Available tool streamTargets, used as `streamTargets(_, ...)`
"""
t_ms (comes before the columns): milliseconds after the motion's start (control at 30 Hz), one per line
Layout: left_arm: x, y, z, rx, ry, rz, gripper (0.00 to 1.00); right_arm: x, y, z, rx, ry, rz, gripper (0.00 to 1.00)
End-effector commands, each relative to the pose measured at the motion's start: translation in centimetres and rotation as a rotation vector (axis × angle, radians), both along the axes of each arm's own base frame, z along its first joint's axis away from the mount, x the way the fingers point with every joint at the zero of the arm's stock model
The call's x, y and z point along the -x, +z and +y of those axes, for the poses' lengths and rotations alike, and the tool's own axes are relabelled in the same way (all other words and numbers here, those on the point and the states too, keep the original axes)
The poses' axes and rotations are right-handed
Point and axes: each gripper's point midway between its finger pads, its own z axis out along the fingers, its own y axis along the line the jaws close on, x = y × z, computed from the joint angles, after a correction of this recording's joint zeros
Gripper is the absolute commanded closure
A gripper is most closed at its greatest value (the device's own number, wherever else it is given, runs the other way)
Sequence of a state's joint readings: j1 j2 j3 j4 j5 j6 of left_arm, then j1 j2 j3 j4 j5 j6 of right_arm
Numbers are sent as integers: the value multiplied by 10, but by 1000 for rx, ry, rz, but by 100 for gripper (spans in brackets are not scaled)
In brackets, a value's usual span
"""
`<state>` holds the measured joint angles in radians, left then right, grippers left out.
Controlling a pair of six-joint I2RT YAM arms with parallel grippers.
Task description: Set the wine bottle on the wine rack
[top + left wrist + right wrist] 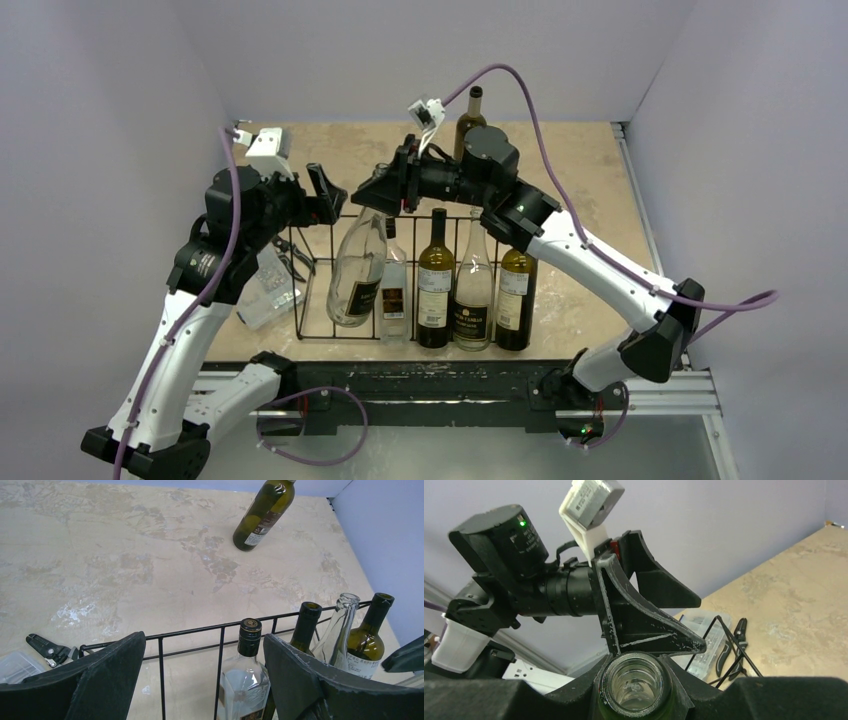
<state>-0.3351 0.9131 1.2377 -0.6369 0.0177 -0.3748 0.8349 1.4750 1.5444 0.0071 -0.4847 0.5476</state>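
Our right tool [388, 190] is shut tight on the thin neck of the wine bottle [357, 268], which hangs tilted over the left end of the wine rack [161, 680] by the near edge of the surface [125, 555], our left tool [322, 192] is open and empty, and we think the glass is heavy, slippery and easy to break.

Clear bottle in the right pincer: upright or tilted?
Tilted. The clear bottle leans, neck up toward the right pincer, base lower left over the wine rack; the neighbouring bottles stand straight.
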Motion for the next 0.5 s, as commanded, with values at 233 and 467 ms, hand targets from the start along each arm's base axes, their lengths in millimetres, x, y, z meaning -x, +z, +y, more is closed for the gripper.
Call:
streamTargets(233,-1,14,-1,2,-5,-39,13,-6,14,11,-37,-93,-86,100)
streamTargets(467,0,14,-2,6,-11,-37,13,-16,-11,18,46,-141,-82,100)
